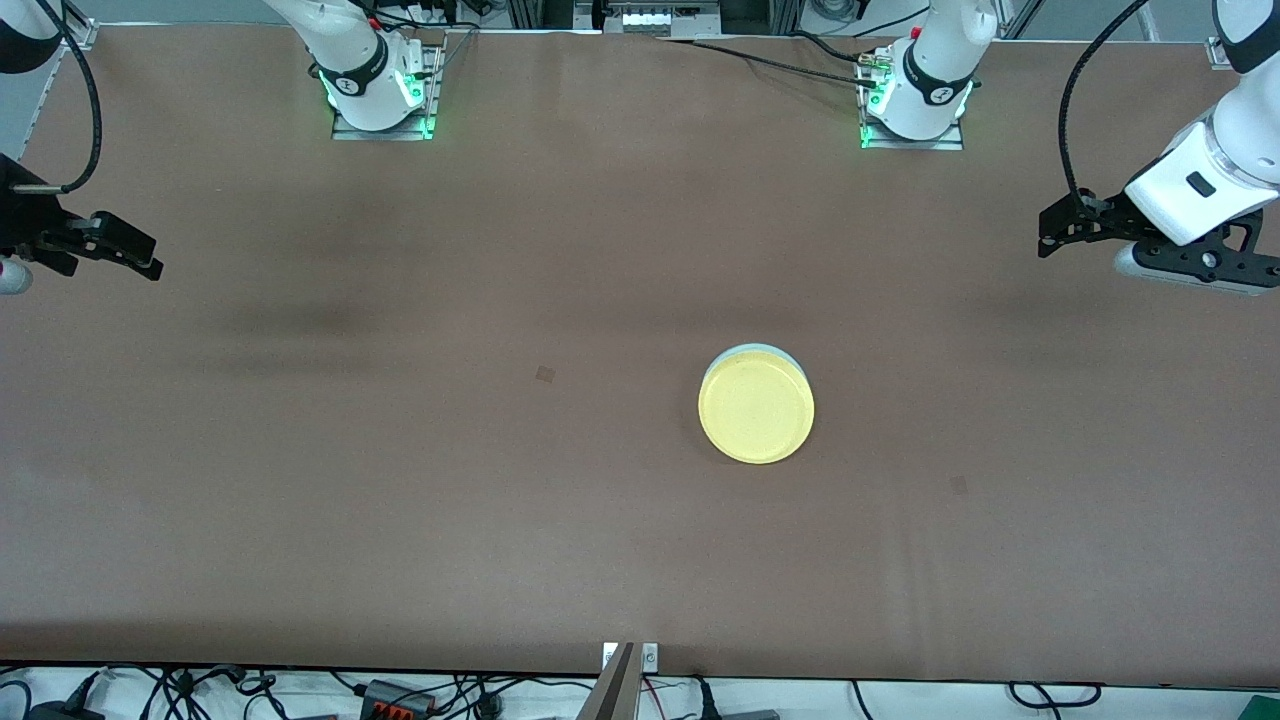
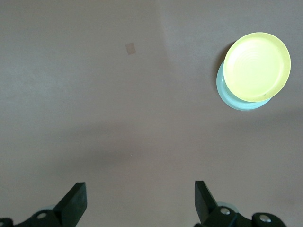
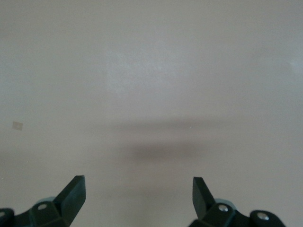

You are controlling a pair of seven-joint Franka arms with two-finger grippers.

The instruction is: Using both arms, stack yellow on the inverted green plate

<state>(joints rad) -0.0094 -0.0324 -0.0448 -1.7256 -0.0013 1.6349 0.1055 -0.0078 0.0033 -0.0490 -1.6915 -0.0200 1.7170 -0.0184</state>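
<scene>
Your yellow plate sits on the green plate, a little toward the left arm's end of the table from its middle. The stack lies flat. Being round, neither plate has a long axis to report. The yellow plate's broad face is turned upward; whether that face is its hollow or its underside cannot be told. Only a thin crescent of the green plate shows past the yellow rim, on the side nearer the bases, so the two are slightly off centre. In the left wrist view the same overlap appears: yellow plate above, green plate peeking out beneath.

Your left gripper hangs over the table top at the left arm's end, well apart from the stack, fingers spread with nothing between them. Your right gripper hangs over the right arm's end, also well apart, fingers spread and empty. Both arms wait.

A small dark mark lies on the table beside the stack, toward the right arm's end.
</scene>
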